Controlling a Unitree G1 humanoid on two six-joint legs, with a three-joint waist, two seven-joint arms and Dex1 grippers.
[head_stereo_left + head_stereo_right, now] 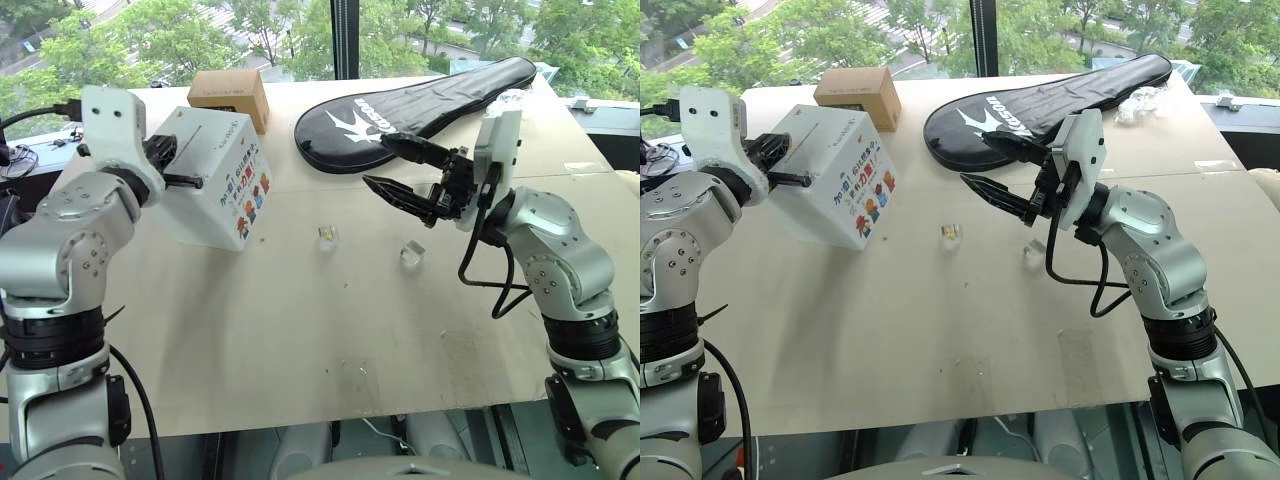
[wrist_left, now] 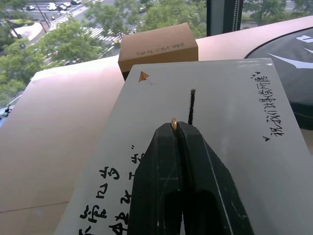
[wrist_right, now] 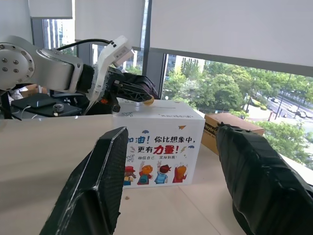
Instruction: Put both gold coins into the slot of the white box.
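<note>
Left gripper (image 2: 175, 128), fingers pressed together, pinches one gold coin (image 2: 173, 123) at its tips, only a sliver of the coin's edge showing. It hovers over the top face of the white box (image 1: 215, 190), the coin just beside the near end of the slot (image 2: 191, 105), which runs toward 12 o'clock in the left wrist view. Right gripper (image 1: 385, 165), at 3 o'clock of the box, hangs above the table (image 1: 300, 340) with its fingers spread apart and empty. Two small clear blocks, one (image 1: 327, 237) and another (image 1: 412, 251), lie on the table between box and right arm. At 12 o'clock of the box: a brown carton (image 1: 230, 95); at 2 o'clock: a black racket cover (image 1: 420, 100).
</note>
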